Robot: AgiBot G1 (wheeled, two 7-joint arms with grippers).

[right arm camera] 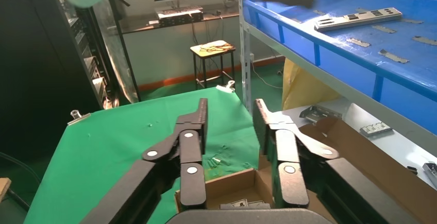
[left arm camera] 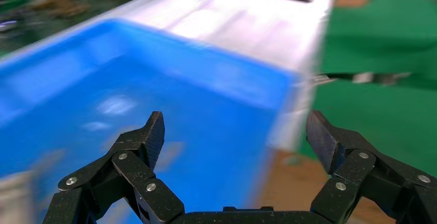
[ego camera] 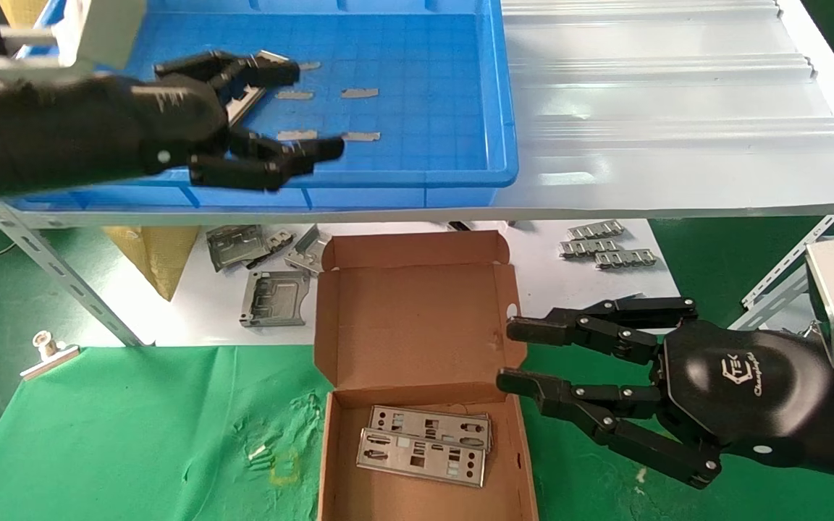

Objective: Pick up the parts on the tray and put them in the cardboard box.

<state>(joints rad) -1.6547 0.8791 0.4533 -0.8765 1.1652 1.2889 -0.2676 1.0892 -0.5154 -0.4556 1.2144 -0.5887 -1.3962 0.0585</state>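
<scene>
The blue tray (ego camera: 460,108) sits on the white shelf at the back. One long silver part (ego camera: 246,100) lies on its floor, partly hidden by my left gripper (ego camera: 316,108), which hovers over it, open and empty. The part also shows whole in the right wrist view (right arm camera: 358,19). In the left wrist view my left gripper (left arm camera: 235,131) is wide open over the tray's (left arm camera: 103,80) front corner. The cardboard box (ego camera: 417,318) lies open below the shelf with two parts (ego camera: 424,445) inside. My right gripper (ego camera: 511,354) is open and empty beside the box's right wall; it shows in its own wrist view (right arm camera: 230,108).
Bits of tan tape (ego camera: 359,92) stick to the tray floor. Grey stamped frames (ego camera: 272,297) and ribbed strips (ego camera: 609,246) lie on the white sheet behind the box. A metal clip (ego camera: 48,351) sits on the green cloth at the left. A slanted shelf leg (ego camera: 62,282) stands at the left.
</scene>
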